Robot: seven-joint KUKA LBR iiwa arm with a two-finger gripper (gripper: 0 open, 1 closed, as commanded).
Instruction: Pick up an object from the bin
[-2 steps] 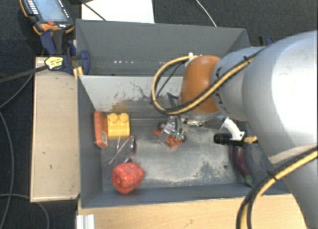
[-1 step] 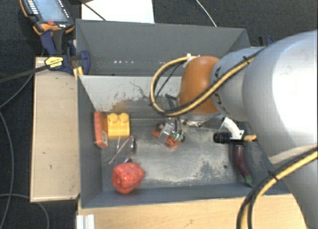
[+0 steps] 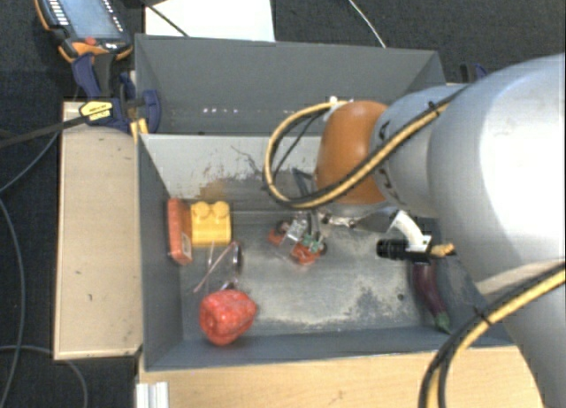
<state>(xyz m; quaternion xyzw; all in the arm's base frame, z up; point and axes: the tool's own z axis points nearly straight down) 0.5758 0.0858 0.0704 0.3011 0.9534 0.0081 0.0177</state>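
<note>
Centrally, tool (image 3: 303, 234) over red item (image 3: 302, 254), off bin walls (image 3: 203, 160).

Dark carpet floor (image 3: 495, 8) carries a handheld pendant (image 3: 80, 15), a white sheet (image 3: 221, 3) and cables (image 3: 354, 6).

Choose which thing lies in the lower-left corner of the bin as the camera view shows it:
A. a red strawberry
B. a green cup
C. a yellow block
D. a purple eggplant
A: the red strawberry sits in the lower-left corner of the bin. The yellow block lies above it in the view, and the purple eggplant is at the lower right.
</note>
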